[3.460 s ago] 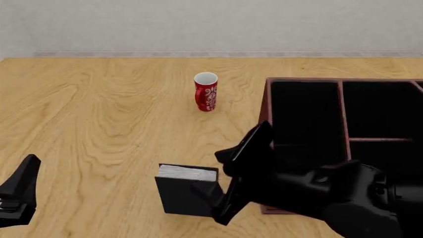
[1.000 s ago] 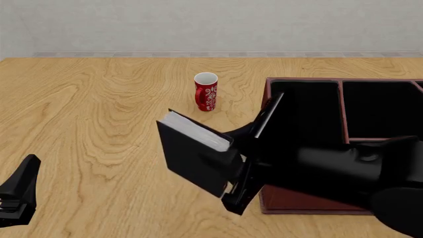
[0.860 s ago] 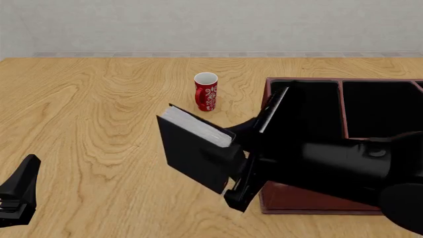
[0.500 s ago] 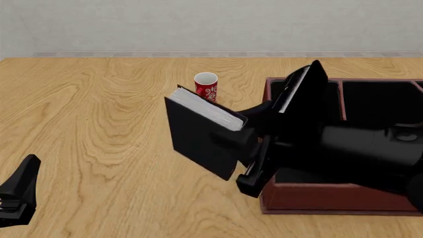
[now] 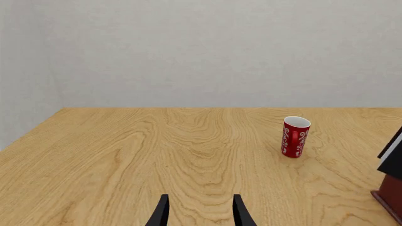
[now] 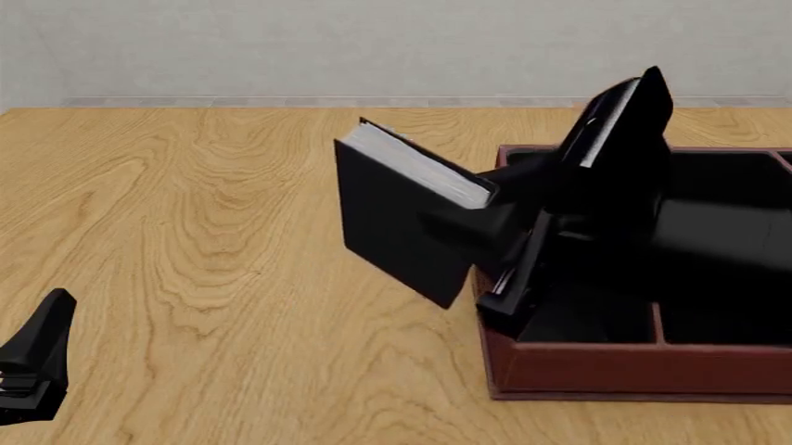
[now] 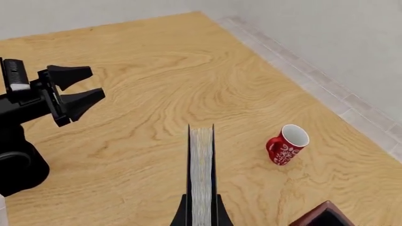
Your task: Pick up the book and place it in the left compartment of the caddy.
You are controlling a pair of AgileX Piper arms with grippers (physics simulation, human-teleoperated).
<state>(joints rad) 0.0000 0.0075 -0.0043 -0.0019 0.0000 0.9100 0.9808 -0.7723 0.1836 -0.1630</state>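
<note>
Book (image 6: 415,218) clamped in right gripper (image 6: 520,246) jaws, tilted, beside caddy (image 6: 619,371); left gripper (image 5: 197,214) jaws apart, empty. Risk: corner catching left wall, missing left compartment (image 6: 563,320).

Black book (image 6: 402,222) tilted, beside caddy (image 6: 581,371)

I see a red mug (image 5: 295,137) with a white swirl pattern and a white inside standing upright on the table (image 5: 157,155), handle showing in my wrist feeds. The table is light wood with broad wavy grain, and the mug sits toward its far side. Behind the table I get a plain pale wall (image 5: 213,52), and where table and wall meet there is a strip of pale tiles (image 7: 301,70). My front feed hides the mug right now
</note>
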